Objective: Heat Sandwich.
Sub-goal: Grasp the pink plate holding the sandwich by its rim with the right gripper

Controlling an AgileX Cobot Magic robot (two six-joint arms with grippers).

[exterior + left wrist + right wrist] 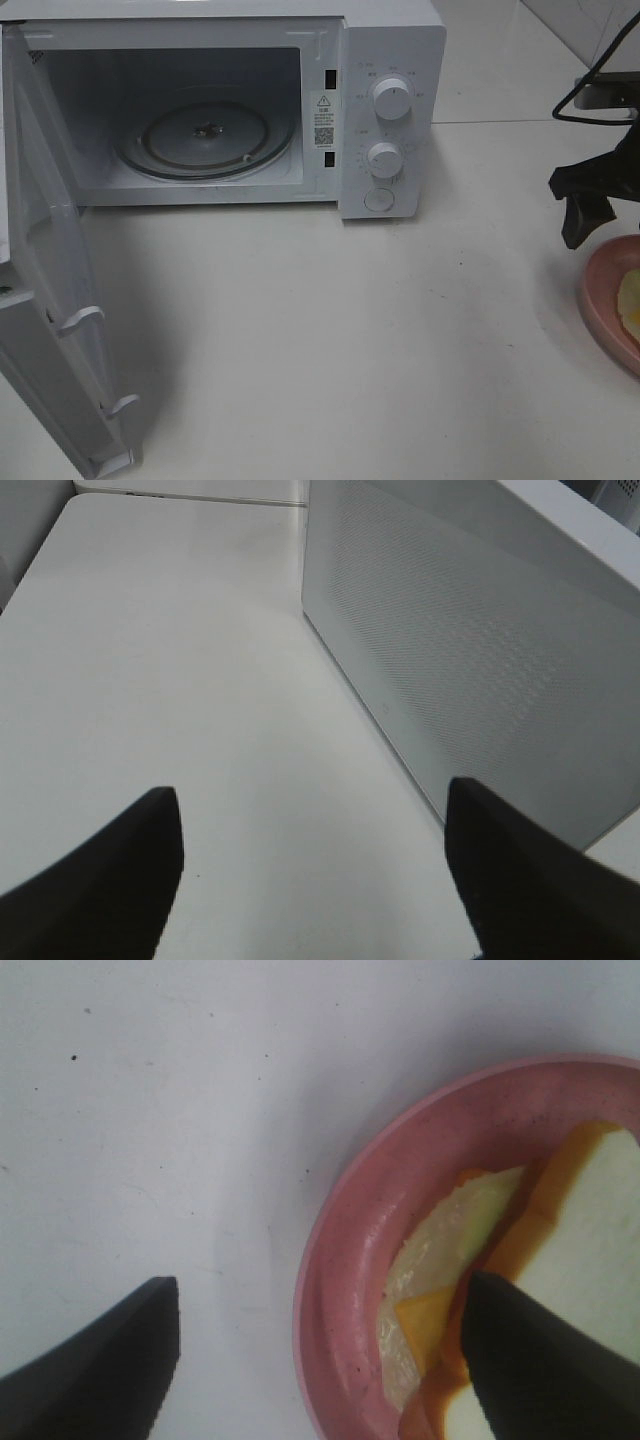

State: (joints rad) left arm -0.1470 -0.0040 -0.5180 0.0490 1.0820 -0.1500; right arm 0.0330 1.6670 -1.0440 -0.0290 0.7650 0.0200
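At the far side of the white table (330, 340), a white microwave (390, 60), door (45, 300) swung fully open toward the near left, glass turntable (205, 135) lying in the cavity. On the control panel right of the cavity, an upper knob (391, 98), a lower knob (384, 158) and a round button (379, 200) beneath them. Well apart from all that, at the right edge of the scene, a round pink plate (600, 300), cut off by the frame, with the sandwich (590, 1210) lying in it: pale bread with orange slices at the edges and a pale translucent piece alongside. Right gripper (318, 1360) poised over the plate's left rim, jaws spread wide and holding nothing. One finger (540, 1360) above the sandwich, the other over bare table just beside the plate; touching or not, impossible to tell. Left gripper (315, 880) out of the high view, seen only from its own wrist: jaws likewise wide apart, empty, above bare table, near a white panel (480, 650) covered in fine dots. Door or wall of the microwave, not clear.
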